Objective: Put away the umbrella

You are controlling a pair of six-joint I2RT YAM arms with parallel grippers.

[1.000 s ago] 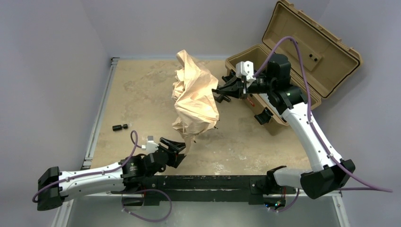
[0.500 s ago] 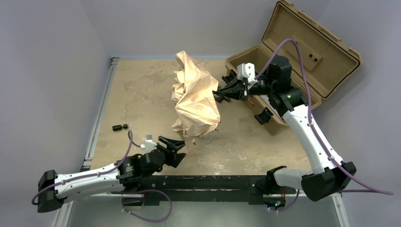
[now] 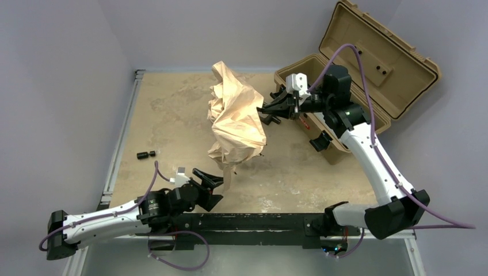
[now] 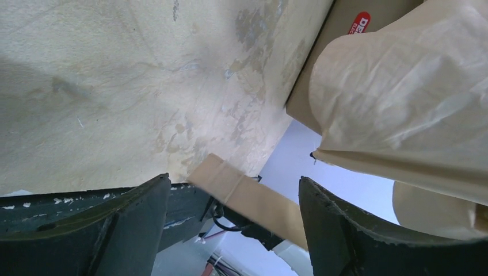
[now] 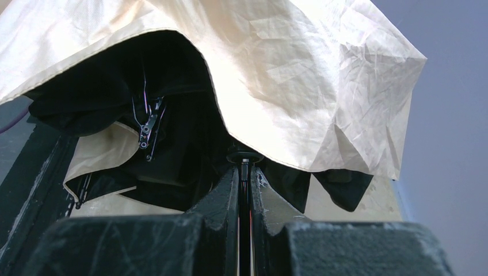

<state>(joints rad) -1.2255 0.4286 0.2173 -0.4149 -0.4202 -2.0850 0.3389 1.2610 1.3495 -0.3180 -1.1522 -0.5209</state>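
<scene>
The right pincer (image 3: pixel 266 110) is pressed together on the thin black shaft (image 5: pixel 244 169) of the umbrella (image 3: pixel 236 118), and it holds the umbrella up above the table (image 3: pixel 167 109). In the right wrist view its fingers (image 5: pixel 221 201) close on the shaft from both sides. Directly ahead of them the beige canopy (image 5: pixel 299 80) spreads over the dark ribs (crumpled, only half folded). Behind this pincer, close to its wrist, stands the tan case (image 3: pixel 368 63) with its lid thrown back.

The left pincer (image 3: pixel 212 183) is spread wide and pinches nothing. It is low, near the front edge of the table, and the lower end of the canopy hangs just ahead of it and a little above. In the left wrist view a narrow tan strip (image 4: pixel 250 198) shows in the gap between its two fingers; it seems to touch neither. To the left of this pincer and a bit ahead, a small black object (image 3: pixel 146 154) lies on the table.
</scene>
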